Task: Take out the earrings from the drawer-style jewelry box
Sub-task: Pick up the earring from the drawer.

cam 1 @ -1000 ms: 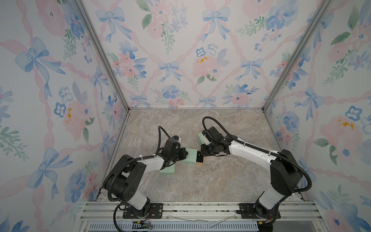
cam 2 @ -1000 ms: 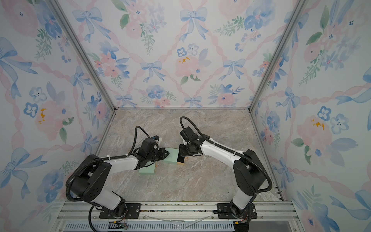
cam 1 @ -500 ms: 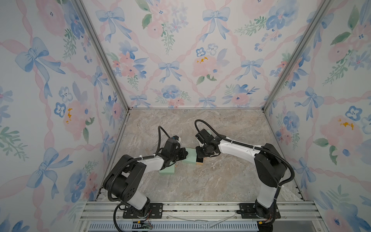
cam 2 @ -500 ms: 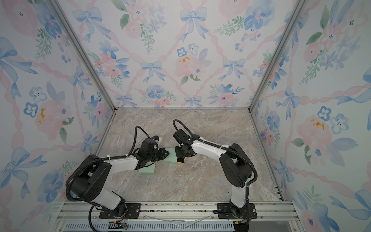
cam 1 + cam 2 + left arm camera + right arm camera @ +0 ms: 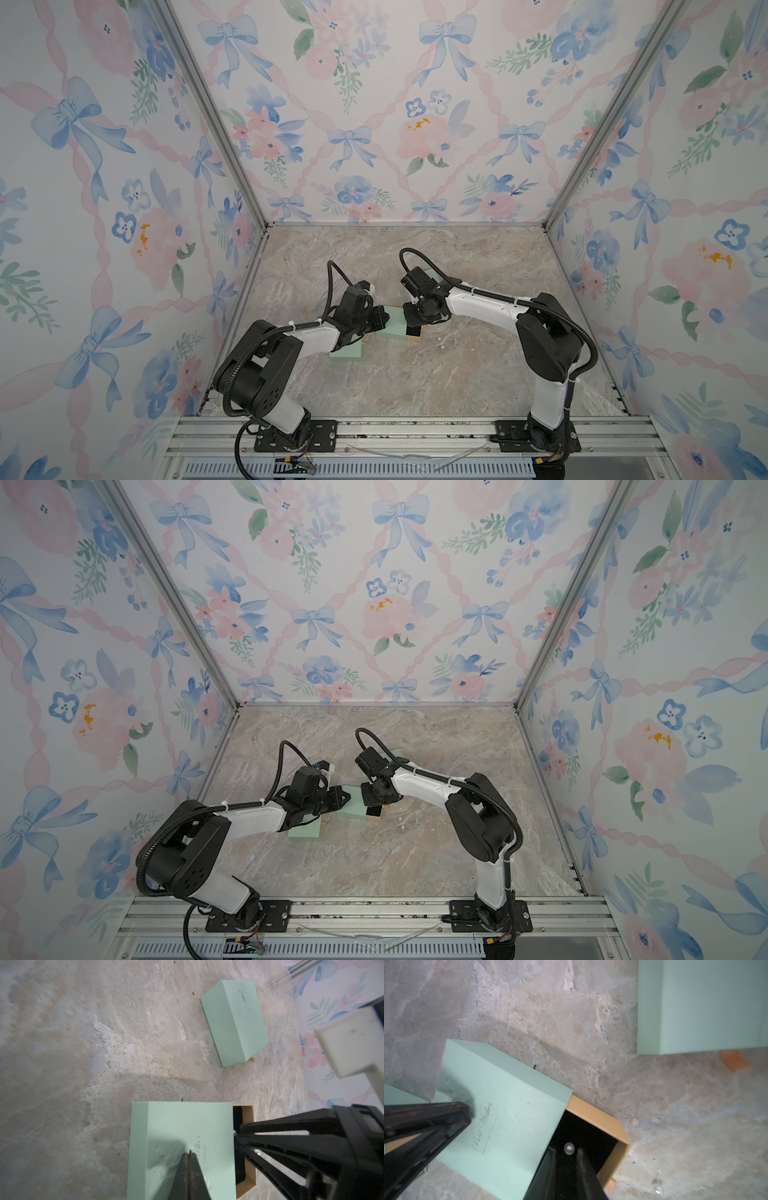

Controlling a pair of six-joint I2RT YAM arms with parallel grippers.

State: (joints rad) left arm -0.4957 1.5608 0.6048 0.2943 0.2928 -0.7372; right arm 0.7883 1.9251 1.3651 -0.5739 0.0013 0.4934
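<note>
The mint-green jewelry box [image 5: 508,1126] lies mid-table with its tan drawer [image 5: 598,1118] slid partly out, showing a black lining. One pearl earring [image 5: 569,1148] rests on that lining. My right gripper [image 5: 566,1149] hangs over the drawer, open narrowly, with the pearl at the gap between its tips and untouched. My left gripper [image 5: 189,1153] is shut and presses its tips on the box's top. Both top views show the box [image 5: 392,328] [image 5: 351,808] between the two grippers. Other small earrings [image 5: 657,1185] lie on the table beside the drawer.
A second mint-green box [image 5: 234,1022] sits farther back, partly under my right arm [image 5: 434,272]. A third mint box [image 5: 347,353] lies under my left wrist. An orange pull tab [image 5: 735,1061] sticks out from the second box. Floral walls enclose the marble table.
My right arm's elbow swung in toward the left, while its gripper stayed over the drawer end. The left gripper has stayed on the box top.
</note>
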